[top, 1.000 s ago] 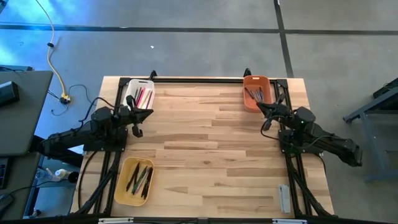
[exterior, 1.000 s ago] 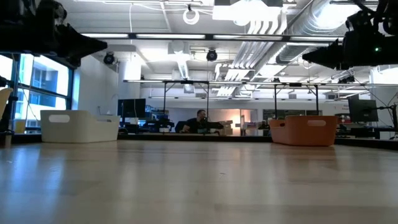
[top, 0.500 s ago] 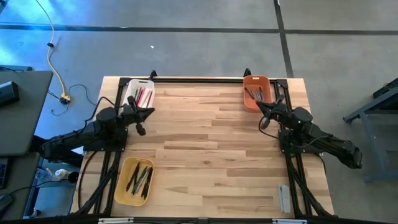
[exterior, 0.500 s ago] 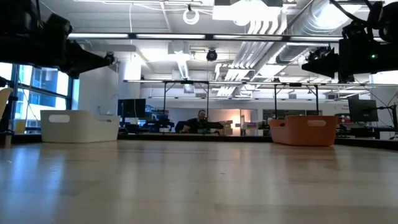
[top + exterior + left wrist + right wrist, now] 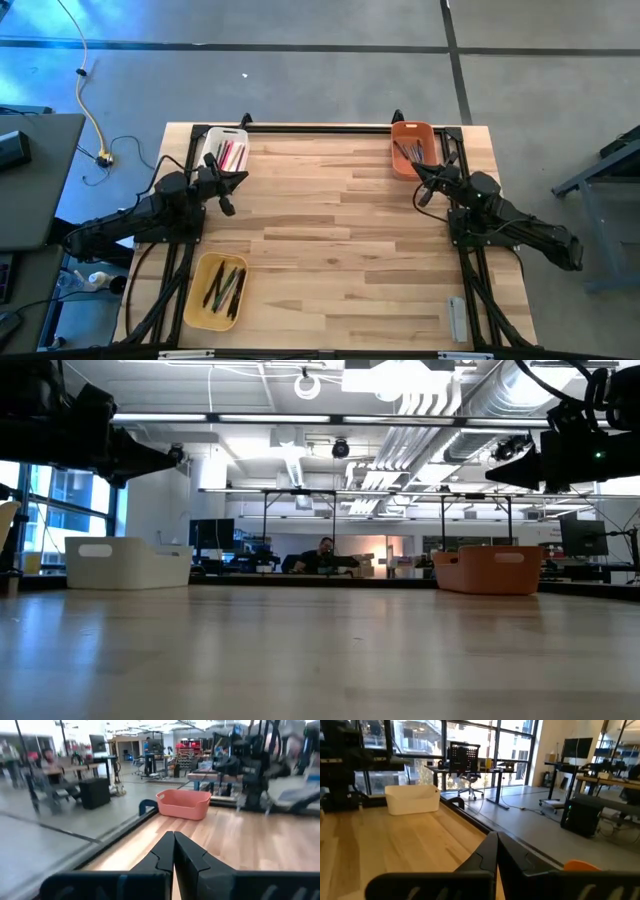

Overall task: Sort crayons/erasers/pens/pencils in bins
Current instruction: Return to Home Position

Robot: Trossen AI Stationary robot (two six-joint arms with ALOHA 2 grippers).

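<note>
The white bin (image 5: pixel 224 150) at the table's far left holds red and pink sticks; it also shows as a white bin (image 5: pixel 127 563) in the low view. The orange bin (image 5: pixel 412 148) at the far right holds dark sticks. The yellow bin (image 5: pixel 216 290) near the left front holds green and dark sticks. My left gripper (image 5: pixel 232 184) is shut and empty, raised just near of the white bin; its shut fingers (image 5: pixel 174 847) point across the table at the orange bin (image 5: pixel 183 803). My right gripper (image 5: pixel 420 180) is shut and empty, raised just near of the orange bin.
A grey flat bar (image 5: pixel 457 320) lies at the table's near right edge. Black frame rails run along the far edge and both sides. The wooden table top (image 5: pixel 330 230) between the bins lies bare. A person (image 5: pixel 322 557) sits far off in the room.
My left gripper has moved toward the table's right and slightly toward the far edge, ending beside the white bin. My right gripper has drawn a little toward the far edge, closer to the orange bin. Both stayed shut.
</note>
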